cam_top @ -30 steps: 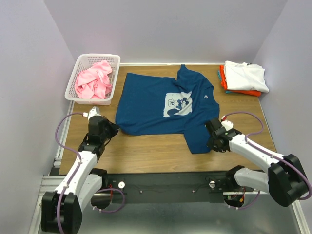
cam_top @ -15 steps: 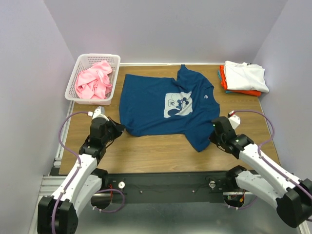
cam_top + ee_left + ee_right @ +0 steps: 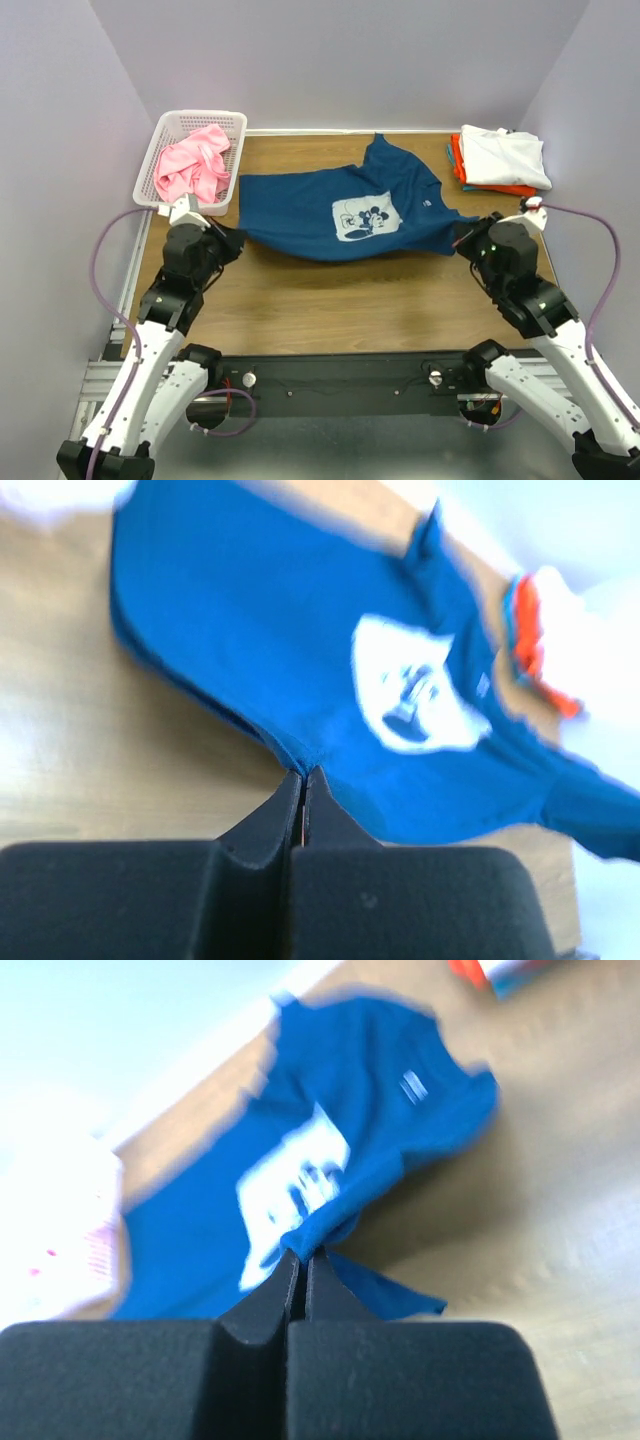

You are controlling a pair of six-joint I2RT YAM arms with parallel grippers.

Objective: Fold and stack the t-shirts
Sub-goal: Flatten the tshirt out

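Between the left gripper point(image 3: 232, 243) and right gripper point(image 3: 462, 240), both clamped on its near edge, the navy blue cloth t-shirt point(image 3: 340, 215) sags: light, limp, probably best held at 2 corners.

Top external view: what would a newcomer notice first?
The navy t-shirt with its pale cartoon print lies mid-table, pinched at its near edge by the left gripper and right gripper, both shut on it. Next come the crumpled pink t-shirt in the white basket at far left, and the folded stack, white on top, at the far right corner.
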